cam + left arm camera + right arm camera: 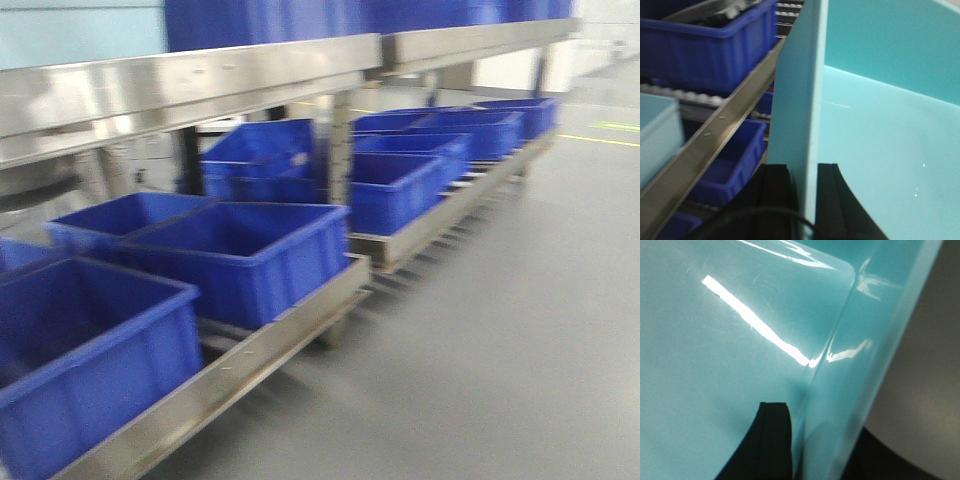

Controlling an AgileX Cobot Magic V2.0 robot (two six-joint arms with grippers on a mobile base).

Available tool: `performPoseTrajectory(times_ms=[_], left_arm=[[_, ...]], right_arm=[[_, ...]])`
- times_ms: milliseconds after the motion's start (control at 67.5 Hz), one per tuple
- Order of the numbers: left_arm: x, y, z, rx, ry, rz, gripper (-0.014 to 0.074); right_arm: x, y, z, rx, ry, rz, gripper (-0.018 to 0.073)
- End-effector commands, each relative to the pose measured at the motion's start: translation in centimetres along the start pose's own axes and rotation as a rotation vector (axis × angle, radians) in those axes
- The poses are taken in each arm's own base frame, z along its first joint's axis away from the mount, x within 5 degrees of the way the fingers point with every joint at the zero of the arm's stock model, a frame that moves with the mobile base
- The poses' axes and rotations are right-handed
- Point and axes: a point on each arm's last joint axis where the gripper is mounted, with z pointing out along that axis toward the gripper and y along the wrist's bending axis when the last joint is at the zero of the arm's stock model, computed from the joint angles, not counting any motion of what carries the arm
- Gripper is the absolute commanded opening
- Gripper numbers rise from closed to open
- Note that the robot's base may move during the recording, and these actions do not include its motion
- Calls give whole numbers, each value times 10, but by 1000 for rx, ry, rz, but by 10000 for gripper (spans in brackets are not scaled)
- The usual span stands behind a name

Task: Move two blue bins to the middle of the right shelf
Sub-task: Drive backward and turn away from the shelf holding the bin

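Black fingers of the left end effector are closed on one upright wall of a pale turquoise bin. That wall's edge runs from 6 to 12 o'clock, with the bin's hollow opening toward 3 o'clock. The right end effector pinches a wall of the pale turquoise bin beside a rounded corner. Its long axis cannot be told this close. Farther off, dark blue bins sit along the steel shelf surface, the row running from 7 toward 1 o'clock, with grey floor at 4 o'clock.
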Motion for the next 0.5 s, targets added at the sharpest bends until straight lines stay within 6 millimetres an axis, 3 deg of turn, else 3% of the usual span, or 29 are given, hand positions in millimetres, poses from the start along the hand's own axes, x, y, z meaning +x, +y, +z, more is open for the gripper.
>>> performPoseTrajectory(times_ms=[0,489], left_arm=[[-14,-4,-14,27,-116,-45,-111],[-14,-4,-14,27,-116,-45,-111]], right_arm=[[-4,-5,-5,35,-34,-34,-153],[-4,-5,-5,35,-34,-34,-153]])
